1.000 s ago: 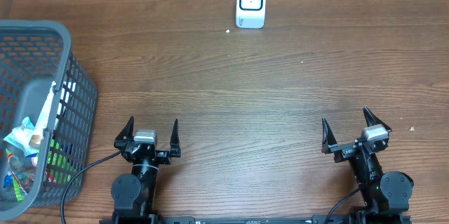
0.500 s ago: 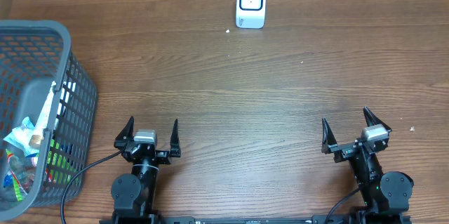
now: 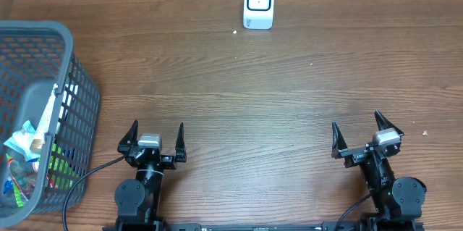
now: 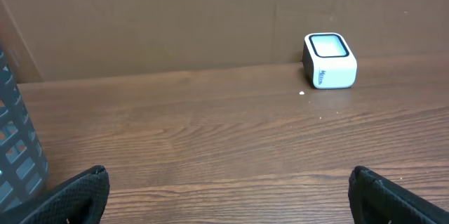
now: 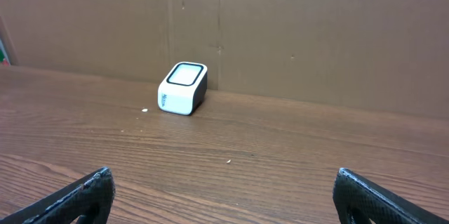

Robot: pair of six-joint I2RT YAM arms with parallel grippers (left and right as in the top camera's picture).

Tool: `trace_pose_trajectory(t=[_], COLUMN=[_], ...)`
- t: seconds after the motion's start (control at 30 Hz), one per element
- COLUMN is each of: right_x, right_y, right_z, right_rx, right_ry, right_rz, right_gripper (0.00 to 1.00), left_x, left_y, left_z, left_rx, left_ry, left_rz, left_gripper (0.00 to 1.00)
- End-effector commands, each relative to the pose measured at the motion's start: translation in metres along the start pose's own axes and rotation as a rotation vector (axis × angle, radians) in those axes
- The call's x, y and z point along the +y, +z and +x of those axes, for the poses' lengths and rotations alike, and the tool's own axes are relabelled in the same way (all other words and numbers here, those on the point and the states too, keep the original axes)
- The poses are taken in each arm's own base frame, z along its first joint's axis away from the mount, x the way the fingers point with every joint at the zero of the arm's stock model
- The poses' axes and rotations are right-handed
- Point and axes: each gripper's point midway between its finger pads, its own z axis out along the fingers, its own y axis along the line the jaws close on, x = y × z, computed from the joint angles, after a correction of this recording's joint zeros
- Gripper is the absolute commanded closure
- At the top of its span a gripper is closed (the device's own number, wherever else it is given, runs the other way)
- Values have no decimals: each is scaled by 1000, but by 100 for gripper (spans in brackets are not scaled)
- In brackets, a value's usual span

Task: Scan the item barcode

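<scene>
Across the wooden table (image 3: 231,93) nothing has moved: our left gripper (image 3: 157,134) and right gripper (image 3: 357,127) stay spread and empty low in the frame, so we judge no item has left the basket (image 3: 36,30) at left.

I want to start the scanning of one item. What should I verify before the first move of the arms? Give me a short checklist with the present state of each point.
1. The left pincer is open and holds nothing: ok.
2. The right pincer is open and holds nothing: ok.
3. The barcode scanner stands at the far edge of the table, with its window uncovered: ok.
4. There are items to pick in the grey basket on the left arm's side: ok.
5. A barcode shows on one of them: cannot tell, because they lie heaped and are too small to read.
6. Nothing stands between the pincers and the scanner: ok.
</scene>
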Motion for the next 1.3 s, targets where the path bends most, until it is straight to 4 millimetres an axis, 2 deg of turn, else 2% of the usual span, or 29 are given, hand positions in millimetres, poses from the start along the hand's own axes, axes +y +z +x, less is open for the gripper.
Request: trace_pose_trajectory(t=[0.0, 0.9, 1.03, 1.1, 1.27], right_x=[1, 0, 0, 2, 8], right_y=[0, 0, 0, -2, -9], right_z=[2, -3, -7, -16, -41], right_rx=[-4, -22, -37, -51, -68], right_ry=[6, -7, -9, -13, -18], right_rz=[-6, -1, 0, -12, -37], right_gripper=[0, 0, 0, 0, 0], left_x=[4, 4, -16, -18, -18], left_y=[0, 0, -1, -3, -9], left_z=[0, 0, -10, -14, -42], left_rx=[-4, -7, -50, -57, -94], left_ry=[22, 32, 33, 34, 54], left_rz=[-18, -16, 96, 112, 109], left_gripper=[0, 0, 0, 0, 0])
